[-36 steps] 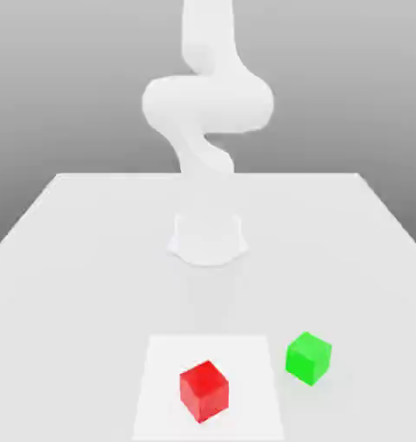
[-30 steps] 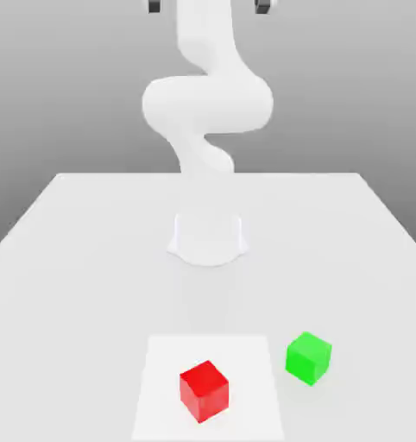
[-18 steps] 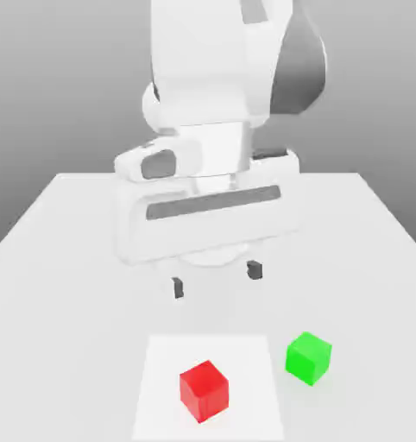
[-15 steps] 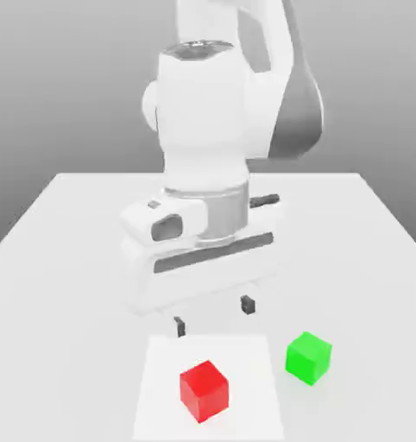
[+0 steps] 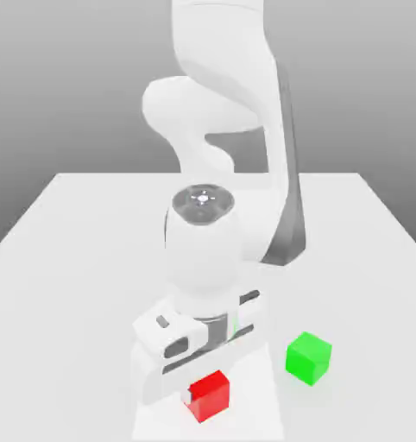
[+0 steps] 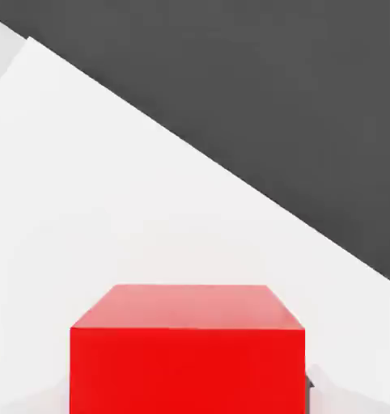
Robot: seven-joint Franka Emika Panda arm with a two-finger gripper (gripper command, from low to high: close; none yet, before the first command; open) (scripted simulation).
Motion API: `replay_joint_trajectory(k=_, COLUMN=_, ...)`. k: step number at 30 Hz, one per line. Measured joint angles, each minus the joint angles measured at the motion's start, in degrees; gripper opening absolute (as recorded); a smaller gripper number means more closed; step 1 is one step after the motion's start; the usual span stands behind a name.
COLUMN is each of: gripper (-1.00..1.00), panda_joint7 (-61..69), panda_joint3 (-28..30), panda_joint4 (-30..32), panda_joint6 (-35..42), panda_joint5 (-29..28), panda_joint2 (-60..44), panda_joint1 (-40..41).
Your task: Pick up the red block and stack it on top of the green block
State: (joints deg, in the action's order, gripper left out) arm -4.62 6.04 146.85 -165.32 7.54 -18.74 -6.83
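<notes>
The red block (image 5: 211, 395) sits on a white square mat (image 5: 265, 404) near the table's front edge. My gripper (image 5: 208, 390) has come down over it, and the white hand covers the block's rear part. One dark fingertip (image 5: 187, 397) presses on the block's side toward the exterior view's left, and another fingertip (image 6: 309, 393) touches the opposite side of the red block (image 6: 186, 360). The block rests on the mat. A green block (image 5: 308, 356) stands on the table to the exterior view's right, about a block's width from the hand.
The white table (image 5: 65, 259) spreads around the arm's base. The arm's bent links (image 5: 237, 147) rise behind the hand, over the table's middle. A dark floor (image 6: 271, 97) lies past the table's edge.
The arm has swung down from high above the table. The hand dropped from just behind the mat onto the red block, and the wide-spread fingers closed in on its sides.
</notes>
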Motion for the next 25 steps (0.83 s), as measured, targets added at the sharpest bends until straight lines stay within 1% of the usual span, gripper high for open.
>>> replay_joint_trajectory(k=4, gripper=-1.00, panda_joint7=-2.3, panda_joint3=1.9, panda_joint4=1.1, panda_joint6=5.9, panda_joint5=-3.1, panda_joint2=7.1, panda_joint1=-1.3)
replay_joint_trajectory(k=6, gripper=-1.00, panda_joint7=-4.1, panda_joint3=1.8, panda_joint4=2.0, panda_joint6=8.7, panda_joint5=-4.6, panda_joint2=10.8, panda_joint1=-1.9)
replay_joint_trajectory(k=14, gripper=-1.00, panda_joint7=-17.2, panda_joint3=-5.3, panda_joint4=8.6, panda_joint6=12.6, panda_joint5=-7.1, panda_joint2=21.3, panda_joint1=-15.0)
replay_joint_trajectory(k=16, gripper=-1.00, panda_joint7=-19.2, panda_joint3=-6.1, panda_joint4=9.6, panda_joint6=11.7, panda_joint5=-7.3, panda_joint2=21.6, panda_joint1=-16.5)
replay_joint_trajectory(k=21, gripper=-1.00, panda_joint7=-20.0, panda_joint3=-6.5, panda_joint4=9.6, panda_joint6=3.1, panda_joint5=-7.5, panda_joint2=12.9, panda_joint1=-16.2)
replay_joint_trajectory(k=22, gripper=1.00, panda_joint7=-20.1, panda_joint3=-6.5, panda_joint4=9.5, panda_joint6=1.8, panda_joint5=-7.6, panda_joint2=11.5, panda_joint1=-16.2)
replay_joint_trajectory(k=25, gripper=1.00, panda_joint7=-20.1, panda_joint3=-6.5, panda_joint4=9.5, panda_joint6=1.8, panda_joint5=-7.6, panda_joint2=11.5, panda_joint1=-16.2)
